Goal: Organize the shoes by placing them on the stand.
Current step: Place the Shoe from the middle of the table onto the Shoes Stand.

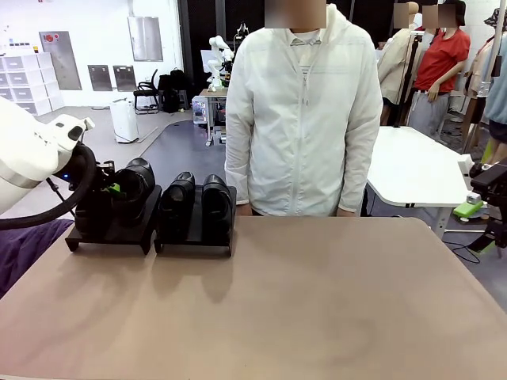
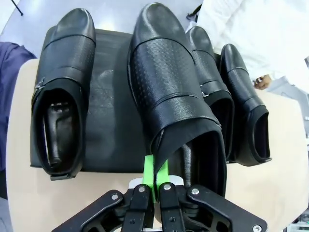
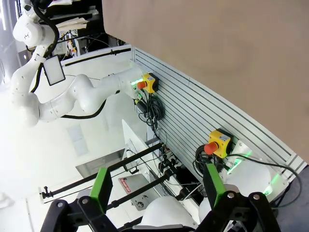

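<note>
My left gripper is shut on the heel collar of one black glossy shoe, over the left section of the low black stand. This shoe sits higher than the others; I cannot tell whether it touches the stand. In the left wrist view another shoe lies beside it on the same section. Two more shoes stand side by side on the right section. My right gripper hangs open and empty off the table's right side.
A person in a white jacket stands at the far edge, close behind the stand. The tan tabletop stretches bare in front and to the right. A purple cloth lies at the left edge.
</note>
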### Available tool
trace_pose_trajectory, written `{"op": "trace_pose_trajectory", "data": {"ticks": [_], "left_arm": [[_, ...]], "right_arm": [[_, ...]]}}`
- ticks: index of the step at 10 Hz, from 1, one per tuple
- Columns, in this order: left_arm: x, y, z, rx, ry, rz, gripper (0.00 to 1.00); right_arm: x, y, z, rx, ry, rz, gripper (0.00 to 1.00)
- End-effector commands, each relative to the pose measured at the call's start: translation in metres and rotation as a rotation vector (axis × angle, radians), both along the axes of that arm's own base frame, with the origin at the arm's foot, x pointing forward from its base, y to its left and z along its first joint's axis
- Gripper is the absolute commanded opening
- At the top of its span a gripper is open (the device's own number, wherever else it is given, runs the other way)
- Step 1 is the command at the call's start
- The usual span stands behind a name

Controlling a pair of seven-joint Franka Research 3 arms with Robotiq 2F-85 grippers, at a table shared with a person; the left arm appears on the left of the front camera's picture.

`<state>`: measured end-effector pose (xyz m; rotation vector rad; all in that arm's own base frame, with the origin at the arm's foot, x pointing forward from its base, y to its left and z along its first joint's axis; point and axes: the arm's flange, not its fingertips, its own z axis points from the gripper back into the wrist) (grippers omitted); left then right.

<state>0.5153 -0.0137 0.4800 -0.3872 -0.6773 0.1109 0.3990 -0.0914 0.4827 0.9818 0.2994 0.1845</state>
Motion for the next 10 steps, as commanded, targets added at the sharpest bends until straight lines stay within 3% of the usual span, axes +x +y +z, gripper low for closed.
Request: {"op": "trace_pose_trajectory", "data": {"ticks": [1,4,8,10], "left_arm": [[0.001,0.0,-0.001,0.0,0.002,0.001,0.0],[0.028,0.005,-0.005,0.062,-0.018,-0.027,0.0],[0.054,0.01,-0.022,0.111,-0.116,0.062,0.0],[0.061,0.011,-0.032,0.134,-0.092,0.065,0.0]], "right_arm": [[0.001,0.0,0.005,-0.018,0.01,-0.002,1.0],[0.001,0.0,0.005,-0.018,0.01,-0.002,1.0],[0.001,0.0,0.005,-0.018,0.01,-0.002,1.0],[0.001,0.0,0.005,-0.018,0.01,-0.002,1.0]]}}
